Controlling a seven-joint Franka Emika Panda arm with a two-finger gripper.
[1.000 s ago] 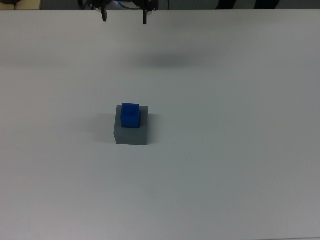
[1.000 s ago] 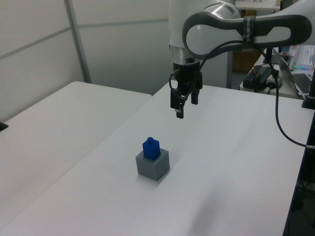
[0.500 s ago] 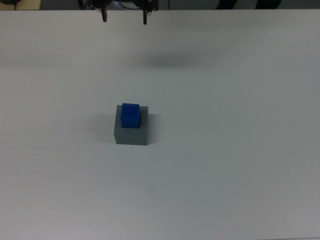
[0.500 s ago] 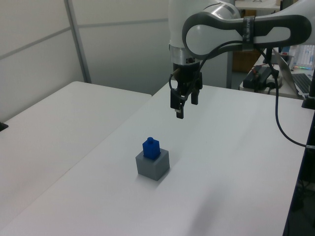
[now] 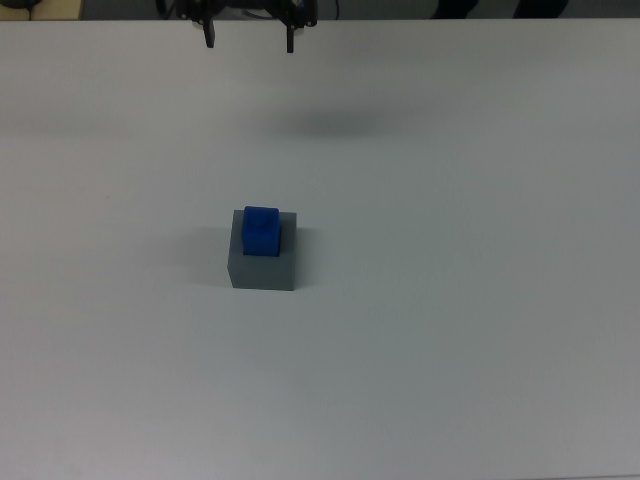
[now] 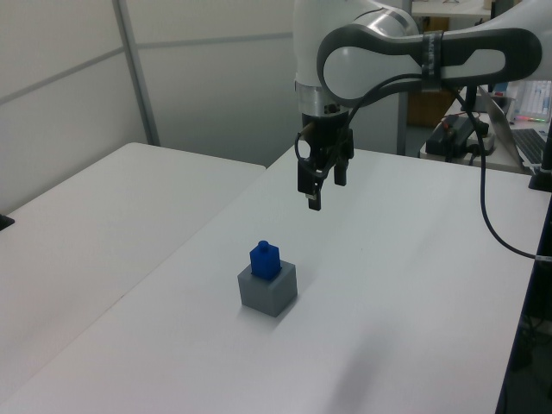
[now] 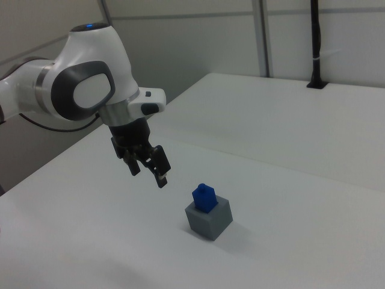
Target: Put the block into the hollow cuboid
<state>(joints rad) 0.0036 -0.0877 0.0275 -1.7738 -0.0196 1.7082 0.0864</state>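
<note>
One hollow cuboid [image 5: 264,262] [image 6: 268,288] [image 7: 209,218], grey, standing on the white bench [image 5: 450,300] [image 6: 388,285] [image 7: 289,150]. One block [image 5: 261,230] [image 6: 265,259] [image 7: 204,197], blue, seated in the recess on top, upper part standing well proud of the grey rim, upright. Nothing else in the recess. One hand [image 5: 249,35] [image 6: 321,189] [image 7: 148,168], raised clear of the bench, well apart from the cuboid, fingers spread, empty. In the top view, at the far edge, only the two dark fingertips [image 5: 209,36] showing. Against half a second ago: block and cuboid unmoved; hand shifted very slightly toward the left view's left, same height, same spread.
</note>
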